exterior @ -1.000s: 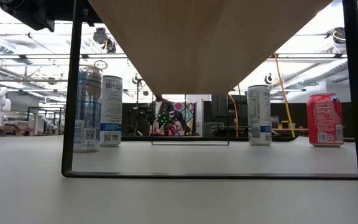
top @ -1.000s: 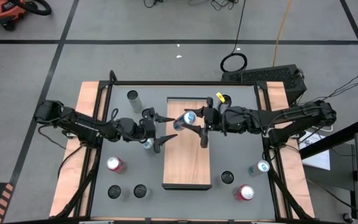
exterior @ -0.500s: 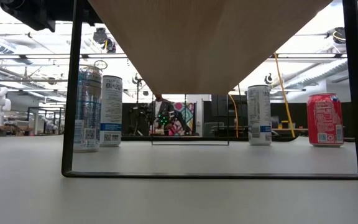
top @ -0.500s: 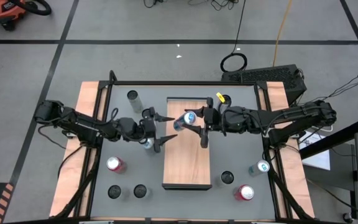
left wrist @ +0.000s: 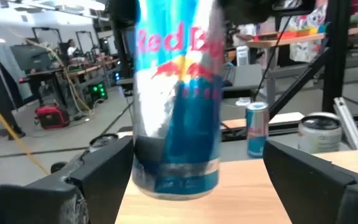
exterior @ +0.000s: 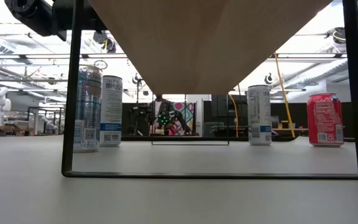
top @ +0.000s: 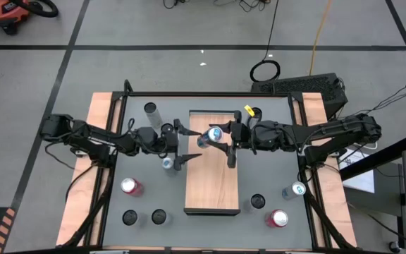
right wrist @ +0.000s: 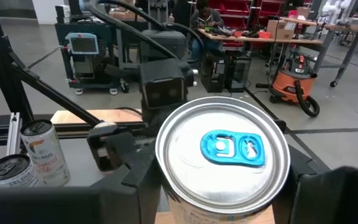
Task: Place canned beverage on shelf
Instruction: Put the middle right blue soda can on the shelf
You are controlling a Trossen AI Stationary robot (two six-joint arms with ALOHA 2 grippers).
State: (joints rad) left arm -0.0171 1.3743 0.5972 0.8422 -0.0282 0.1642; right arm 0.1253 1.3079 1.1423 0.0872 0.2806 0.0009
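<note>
The right gripper's (top: 219, 141) fingers grasped a blue-and-silver beverage can (top: 213, 133) above the light-brown wood-grain shelf (top: 212, 185); the left gripper's (top: 181, 144) fingers stood released beside it.

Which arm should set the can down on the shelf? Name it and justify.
Right. The right gripper holds the blue can above the shelf; the left gripper is open, beside the shelf's edge.

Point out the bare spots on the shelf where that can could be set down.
The shelf is bare along its whole near stretch, from below the grippers down to its near edge, flanked by the dark-topped can on the right. The far end is crowded: the right gripper holds the blue can there, and the left gripper stands open beside it.
</note>
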